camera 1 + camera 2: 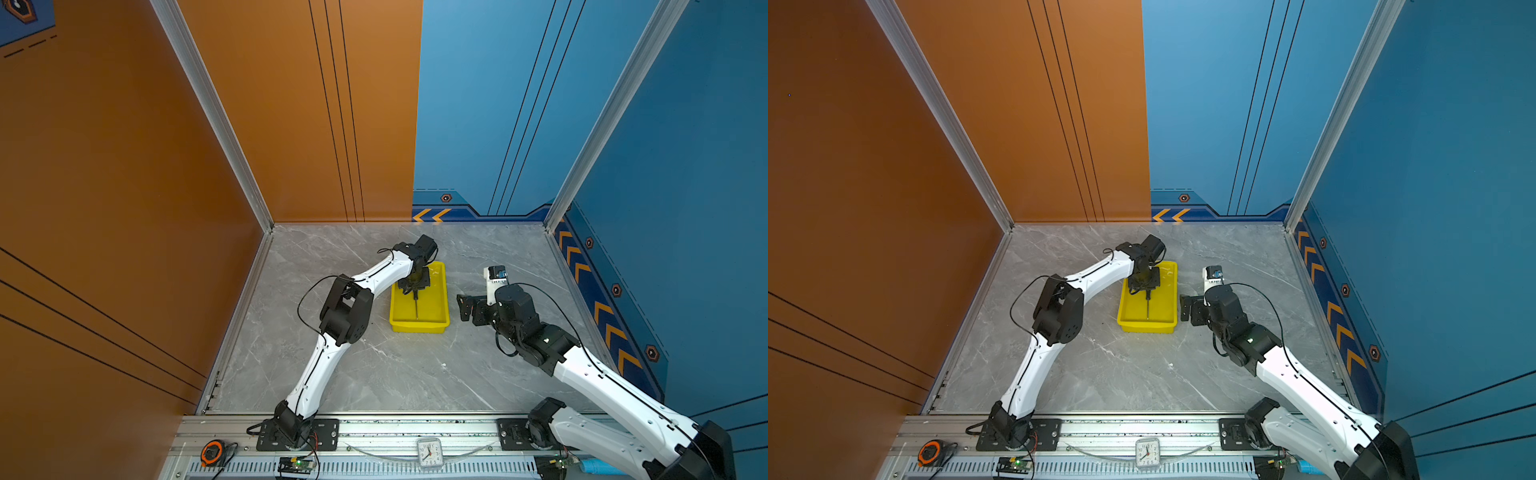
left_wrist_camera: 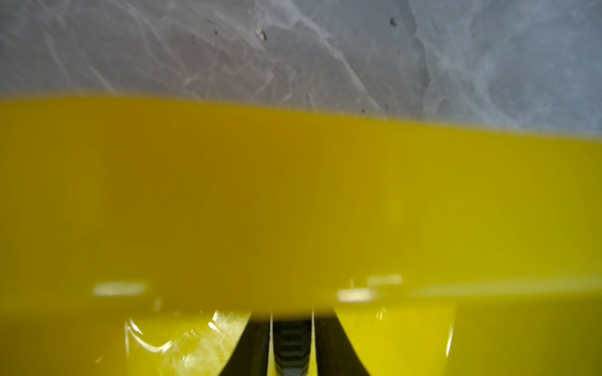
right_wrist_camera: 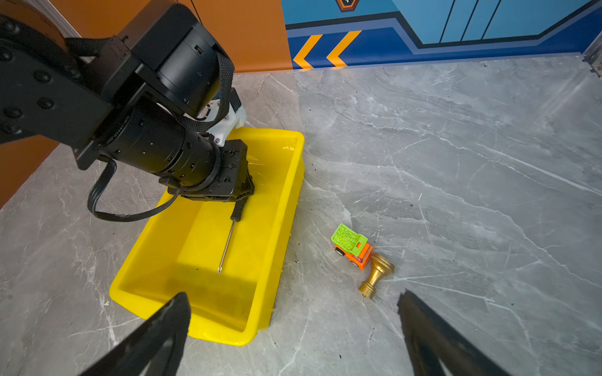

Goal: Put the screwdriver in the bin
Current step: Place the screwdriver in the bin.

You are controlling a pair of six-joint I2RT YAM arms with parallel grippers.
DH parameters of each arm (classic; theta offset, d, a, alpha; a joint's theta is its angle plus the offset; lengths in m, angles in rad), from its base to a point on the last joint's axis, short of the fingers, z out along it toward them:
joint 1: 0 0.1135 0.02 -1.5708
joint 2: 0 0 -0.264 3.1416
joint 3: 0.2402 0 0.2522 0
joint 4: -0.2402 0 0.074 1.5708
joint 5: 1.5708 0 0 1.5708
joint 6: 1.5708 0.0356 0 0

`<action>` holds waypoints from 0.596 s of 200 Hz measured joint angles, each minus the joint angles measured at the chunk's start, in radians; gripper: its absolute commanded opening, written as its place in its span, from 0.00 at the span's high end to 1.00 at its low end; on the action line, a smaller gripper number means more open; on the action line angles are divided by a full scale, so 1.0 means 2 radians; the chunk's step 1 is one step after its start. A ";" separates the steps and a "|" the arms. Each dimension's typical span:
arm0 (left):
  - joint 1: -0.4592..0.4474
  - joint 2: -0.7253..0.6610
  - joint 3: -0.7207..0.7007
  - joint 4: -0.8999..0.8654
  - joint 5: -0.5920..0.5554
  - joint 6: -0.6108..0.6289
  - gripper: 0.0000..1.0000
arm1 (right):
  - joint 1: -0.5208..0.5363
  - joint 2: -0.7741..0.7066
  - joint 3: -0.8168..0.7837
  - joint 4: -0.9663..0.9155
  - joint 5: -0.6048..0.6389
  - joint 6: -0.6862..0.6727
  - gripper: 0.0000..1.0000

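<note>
Left gripper [image 1: 414, 291] sits low at the far end of the bin [image 3: 280, 195], fingers [image 2: 254, 351] flanking the screwdriver [image 3: 228, 241] handle. We can't tell if they're clamped. Tip is near the floor, so we expect a short drop. Right gripper [image 3: 293, 294] waits on the right, fingers apart, empty.

Showing the bin [image 2: 293, 201] only as a blurred yellow band in the left wrist view; hiding much of the screwdriver [image 3: 228, 241] handle within the left end effector [image 3: 240, 199], leaving its grip unclear; cropping the right end effector [image 3: 293, 298] fingers at the view's edge
</note>
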 measured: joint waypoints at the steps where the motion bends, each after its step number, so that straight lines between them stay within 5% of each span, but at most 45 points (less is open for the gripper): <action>1: 0.000 0.000 0.000 0.000 0.000 0.000 0.71 | 0.000 0.000 0.000 0.000 0.000 0.000 0.00; 119: -0.003 -0.045 -0.016 0.000 -0.006 0.001 0.60 | -0.013 0.014 -0.002 0.019 -0.015 0.000 0.00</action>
